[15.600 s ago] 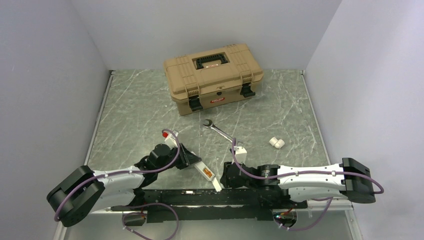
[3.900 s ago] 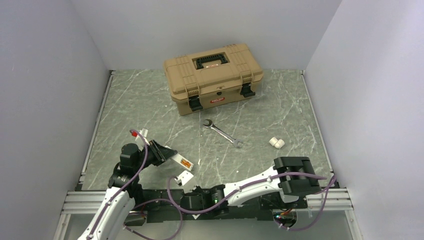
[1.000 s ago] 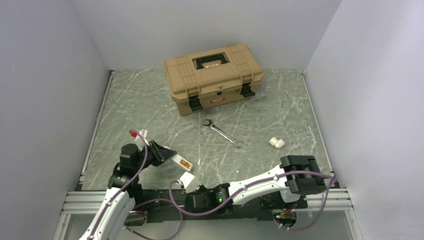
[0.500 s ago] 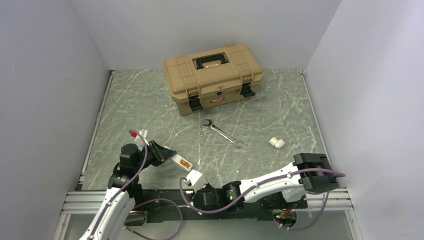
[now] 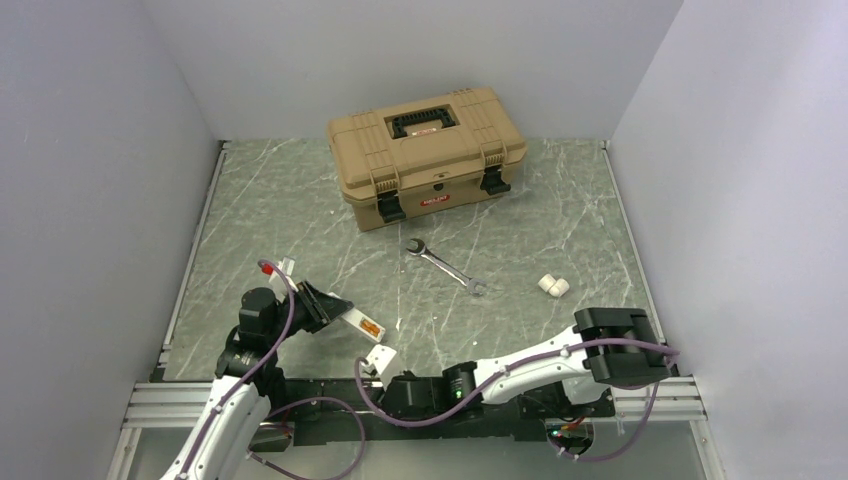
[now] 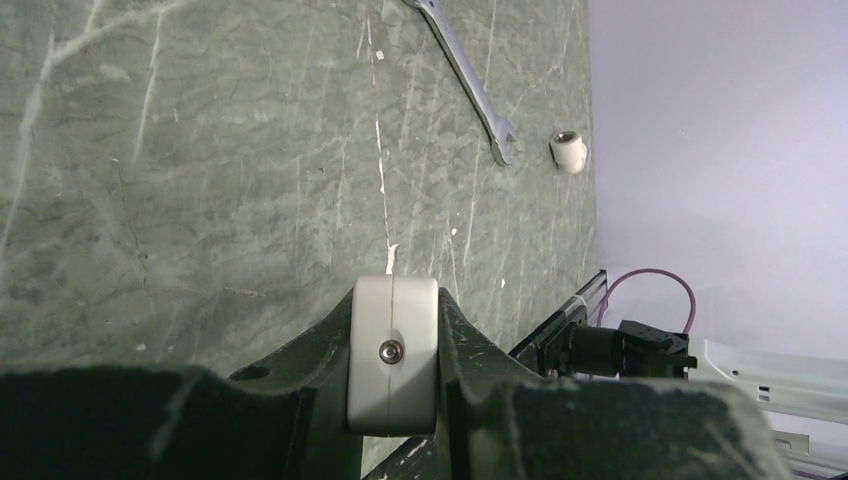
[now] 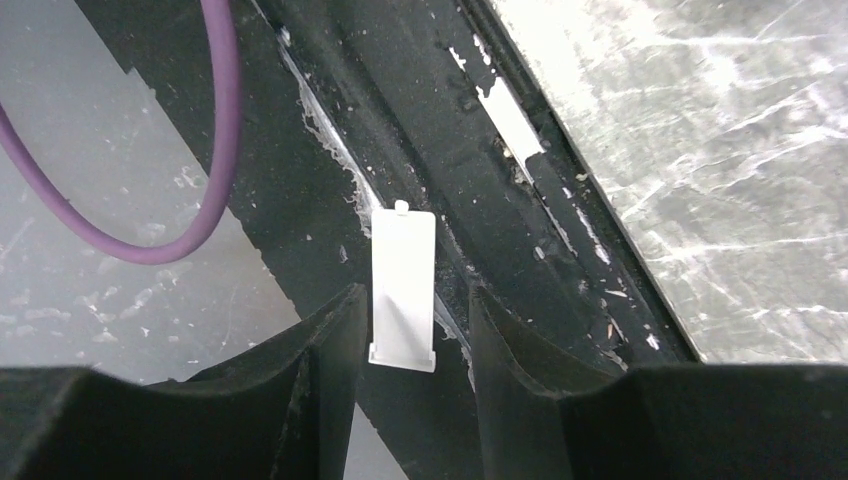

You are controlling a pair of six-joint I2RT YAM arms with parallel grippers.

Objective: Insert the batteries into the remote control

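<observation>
My left gripper [image 5: 338,313] is shut on the remote control [image 5: 364,326], a slim white bar held above the near-left table, its orange-brown recess facing up. In the left wrist view the remote's end [image 6: 393,330] sits clamped between both jaws of the left gripper [image 6: 393,345]. My right gripper [image 5: 376,372] hangs over the black rail at the table's near edge. It is open, the jaws of the right gripper [image 7: 412,305] standing either side of a flat white cover [image 7: 403,265] that lies loose on the rail. A white pipe elbow lies at mid right.
A steel wrench [image 5: 445,265] lies at mid table. A closed tan toolbox [image 5: 427,150] stands at the back. The black rail [image 7: 440,110] and a purple cable [image 7: 215,150] run under the right gripper. White walls close the table on three sides.
The right arm moved left and down to the near rail, and its jaws are still part open. The left arm and the remote have moved left and are now still.
</observation>
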